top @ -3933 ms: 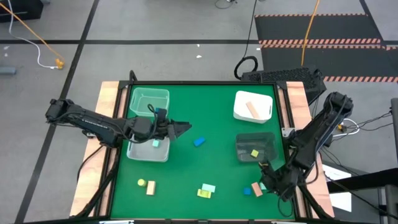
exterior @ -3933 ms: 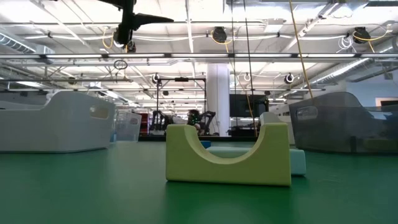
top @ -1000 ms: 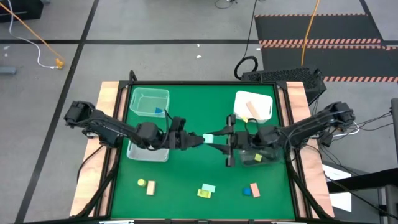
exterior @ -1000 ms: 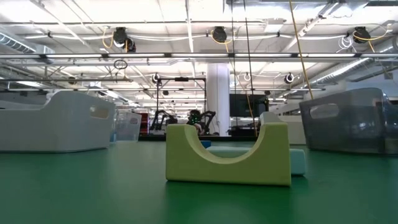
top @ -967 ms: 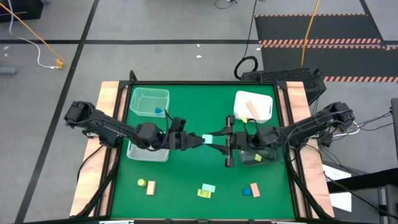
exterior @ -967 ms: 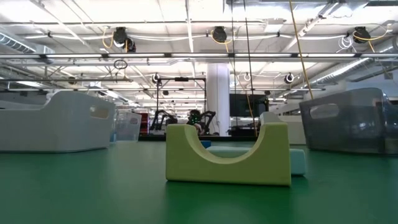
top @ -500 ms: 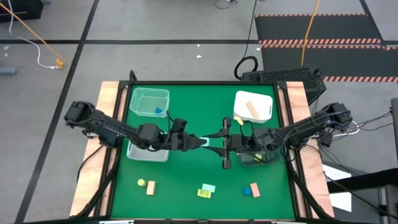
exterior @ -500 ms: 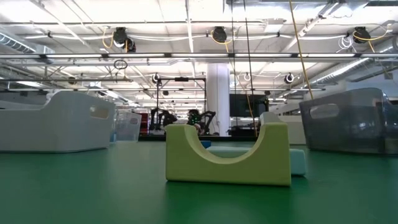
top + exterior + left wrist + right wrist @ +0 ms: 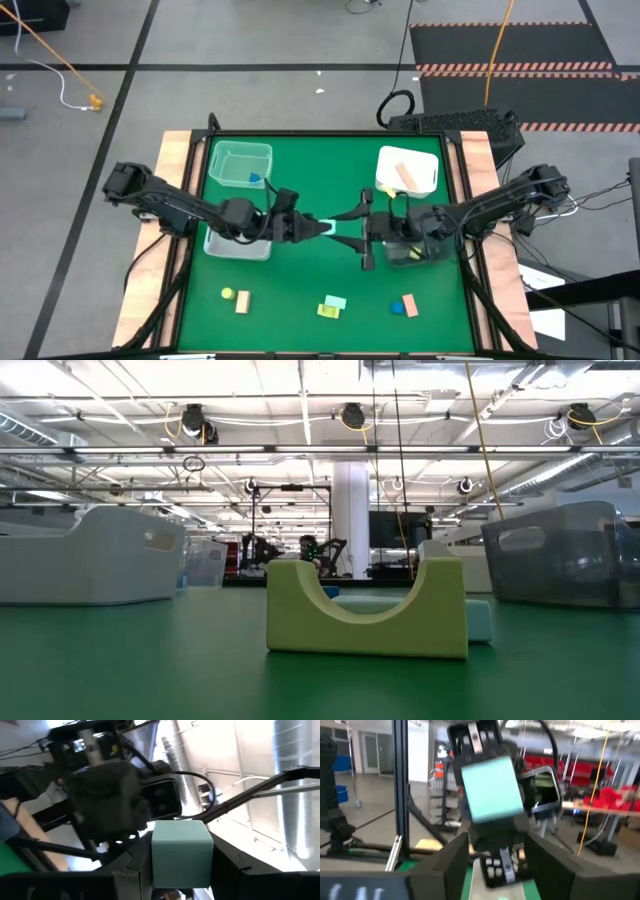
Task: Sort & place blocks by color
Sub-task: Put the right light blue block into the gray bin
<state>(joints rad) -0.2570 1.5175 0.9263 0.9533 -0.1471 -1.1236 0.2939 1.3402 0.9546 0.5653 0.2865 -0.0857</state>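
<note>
Handover mid-table, above the green mat (image 9: 300,270): left gripper (image 9: 325,227) clamps a mint-teal block (image 9: 181,851). Right gripper (image 9: 352,230) faces it, fingers spread apart around the block, not gripping.

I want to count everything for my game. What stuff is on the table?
mint blocks: two; one gripped mid-table, one at the front.
blue blocks: two; one in the clear tray, one front right.
tan blocks: two; one in the right white tray, one front left.
orange block: one, front right.
yellow-green pieces: three; arch front middle, round one front left, one in the dark tray.
trays: four; clear, white, dark.
mat: one, green.
left gripper: shut on a mint block.
right gripper: open, facing it.
</note>
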